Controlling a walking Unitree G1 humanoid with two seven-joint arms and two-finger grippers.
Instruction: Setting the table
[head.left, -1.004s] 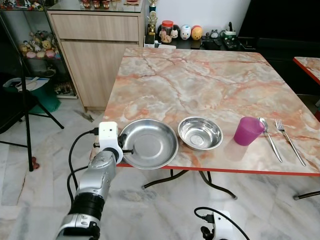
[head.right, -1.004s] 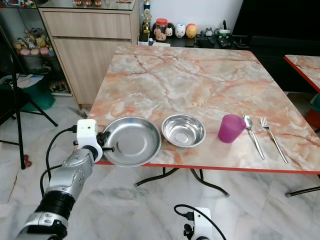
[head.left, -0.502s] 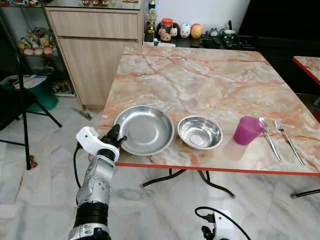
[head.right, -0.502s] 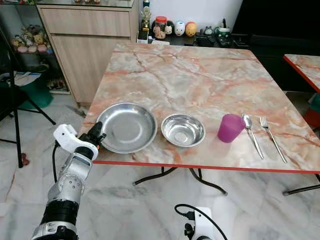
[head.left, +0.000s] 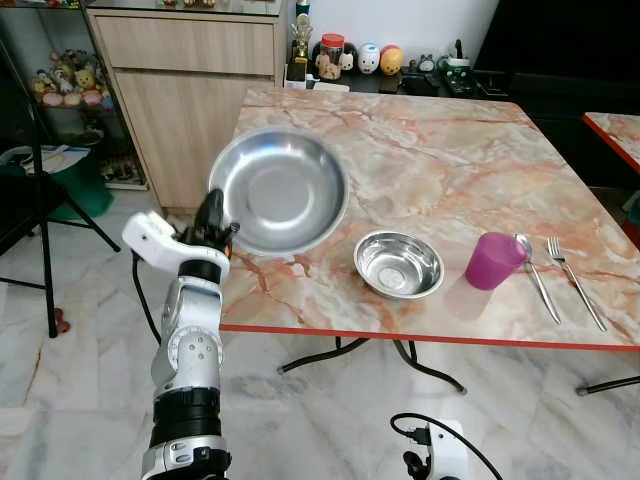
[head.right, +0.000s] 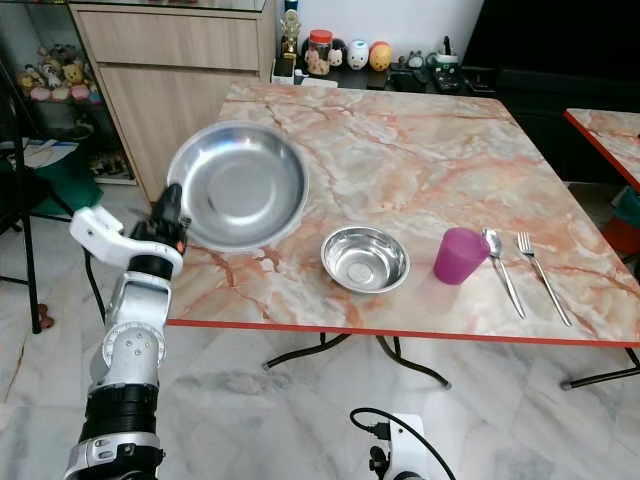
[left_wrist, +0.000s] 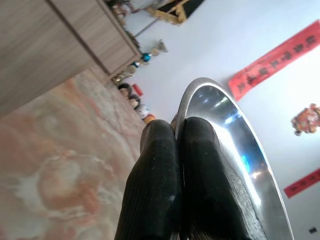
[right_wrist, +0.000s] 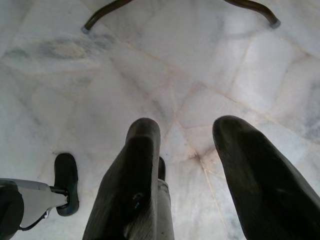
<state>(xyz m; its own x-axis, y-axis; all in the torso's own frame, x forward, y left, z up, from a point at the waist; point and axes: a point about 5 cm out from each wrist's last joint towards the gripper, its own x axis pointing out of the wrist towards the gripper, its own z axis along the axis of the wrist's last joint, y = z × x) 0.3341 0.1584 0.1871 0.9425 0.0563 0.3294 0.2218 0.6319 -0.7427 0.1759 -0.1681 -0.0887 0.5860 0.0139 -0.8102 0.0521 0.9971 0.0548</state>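
My left gripper (head.left: 213, 226) is shut on the rim of a large steel plate (head.left: 278, 190), held tilted up above the near left part of the marble table (head.left: 420, 160). In the left wrist view the two black fingers (left_wrist: 165, 185) pinch the plate's edge (left_wrist: 235, 145). A small steel bowl (head.left: 399, 265) sits on the table near the front edge. To its right stand a purple cup (head.left: 493, 261), a spoon (head.left: 535, 272) and a fork (head.left: 575, 280). My right gripper (right_wrist: 195, 165) hangs open above the floor.
A wooden cabinet (head.left: 185, 90) stands left of the table. Figurines and a jar (head.left: 331, 60) line a shelf behind it. A black stand (head.left: 40, 215) is at the far left. Another table's corner (head.left: 612, 128) shows at the right. A cable (head.left: 420, 430) on my right arm hangs above the marble floor.
My left gripper has raised the large plate off the table's front edge and tipped it upright, moving it up and back. The bowl, cup and cutlery have stayed put.
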